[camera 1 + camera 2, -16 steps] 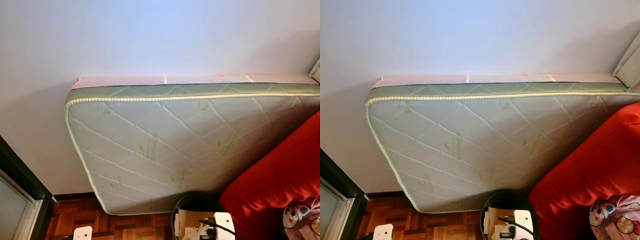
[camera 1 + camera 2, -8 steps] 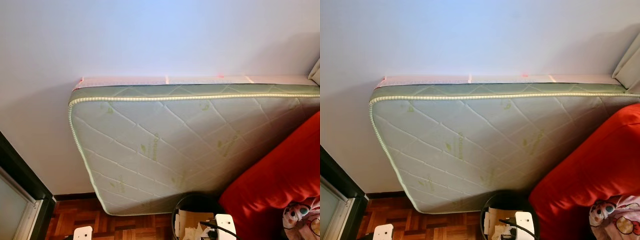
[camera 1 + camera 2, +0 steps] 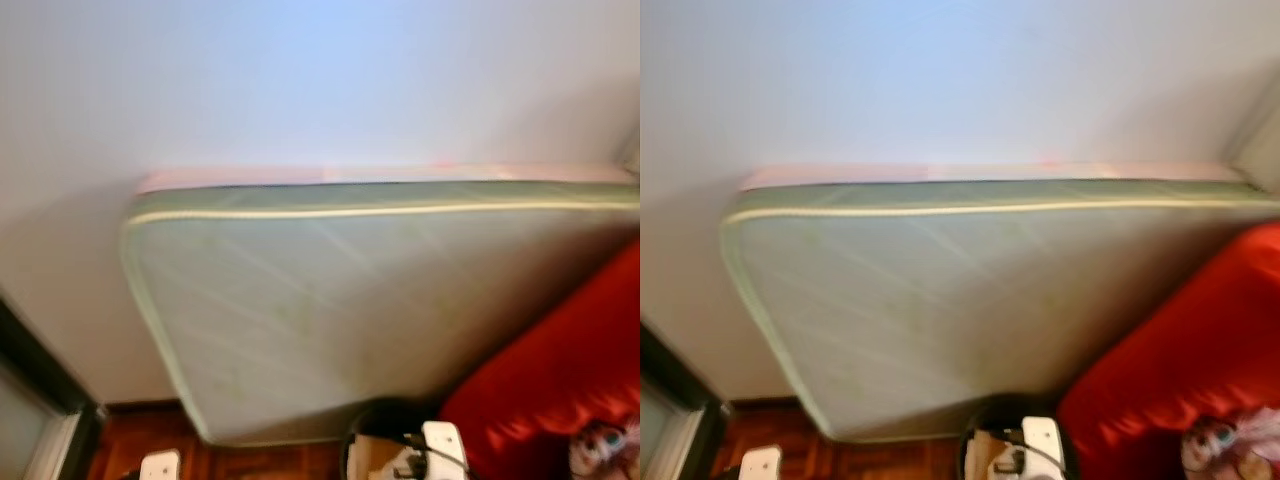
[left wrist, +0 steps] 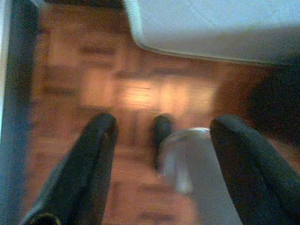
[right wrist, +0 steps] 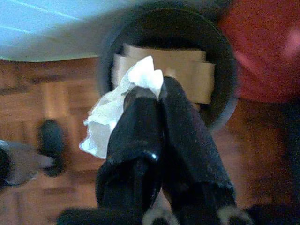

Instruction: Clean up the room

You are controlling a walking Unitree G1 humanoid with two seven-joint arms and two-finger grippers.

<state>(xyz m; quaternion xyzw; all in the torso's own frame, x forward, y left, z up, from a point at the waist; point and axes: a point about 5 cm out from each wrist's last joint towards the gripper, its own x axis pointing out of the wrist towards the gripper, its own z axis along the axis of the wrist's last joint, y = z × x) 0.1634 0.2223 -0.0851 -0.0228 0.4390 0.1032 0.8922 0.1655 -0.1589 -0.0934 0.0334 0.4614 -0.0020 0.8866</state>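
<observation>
White crumpled tissue (image 5: 119, 101) sits pinched in the right gripper (image 5: 154, 93) in the right wrist view, over the black bin's (image 5: 220, 51) rim, cardboard beyond. In the left wrist view, the left gripper (image 4: 161, 136) hangs spread over parquet, farther from that bin. Blurred head views show the bin (image 3: 375, 415) below the leaning mattress (image 3: 350, 300).

Bin (image 3: 985, 445) before mattress (image 3: 960, 300), left of sofa (image 3: 1180, 370)

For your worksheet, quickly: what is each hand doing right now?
Left hand: open, holding nothing.
Right hand: closed on white tissue, above the bin.

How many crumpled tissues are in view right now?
1: a white tissue pinched in the right gripper, held over the black bin that holds cardboard. Others may lie hidden inside.
</observation>
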